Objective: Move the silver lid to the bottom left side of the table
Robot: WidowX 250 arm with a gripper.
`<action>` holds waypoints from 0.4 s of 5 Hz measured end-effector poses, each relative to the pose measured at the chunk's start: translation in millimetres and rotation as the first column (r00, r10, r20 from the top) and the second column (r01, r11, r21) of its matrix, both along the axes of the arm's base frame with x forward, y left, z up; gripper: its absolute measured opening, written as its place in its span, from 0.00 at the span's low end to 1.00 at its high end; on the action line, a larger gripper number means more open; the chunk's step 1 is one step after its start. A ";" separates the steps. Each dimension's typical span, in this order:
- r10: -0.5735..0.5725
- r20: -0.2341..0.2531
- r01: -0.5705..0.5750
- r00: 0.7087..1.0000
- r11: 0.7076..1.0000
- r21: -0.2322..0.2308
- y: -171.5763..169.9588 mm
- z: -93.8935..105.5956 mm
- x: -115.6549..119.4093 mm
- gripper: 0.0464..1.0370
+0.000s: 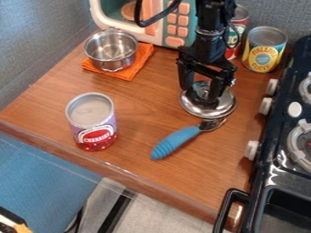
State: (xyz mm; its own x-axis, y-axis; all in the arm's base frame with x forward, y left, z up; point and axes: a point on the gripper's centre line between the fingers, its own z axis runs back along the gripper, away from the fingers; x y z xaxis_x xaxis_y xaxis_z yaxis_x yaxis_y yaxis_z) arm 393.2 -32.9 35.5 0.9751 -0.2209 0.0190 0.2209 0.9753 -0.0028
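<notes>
The black gripper (198, 93) hangs down over the silver lid (204, 110) at the right of the wooden table. It is open, one finger on the left and the other over the lid's right part, with the lid's knob between them. The lid lies flat on the table, and the gripper hides part of its top. Whether either finger touches the lid, I cannot tell.
A blue-handled utensil (176, 142) lies just below the lid, its metal end close to the rim. A cherries can (92, 122) stands at lower left. Behind are a pot (112, 51) on an orange cloth (135, 65), a toy microwave (167, 25) and a pineapple can (264, 50). The stove (279, 150) borders the right.
</notes>
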 end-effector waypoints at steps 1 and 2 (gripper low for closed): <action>-0.002 0.002 0.002 1.000 1.000 0.001 0.0 -0.2 2.7 0.91; -0.012 0.003 0.012 1.000 1.000 0.003 -1.1 -0.3 3.6 0.63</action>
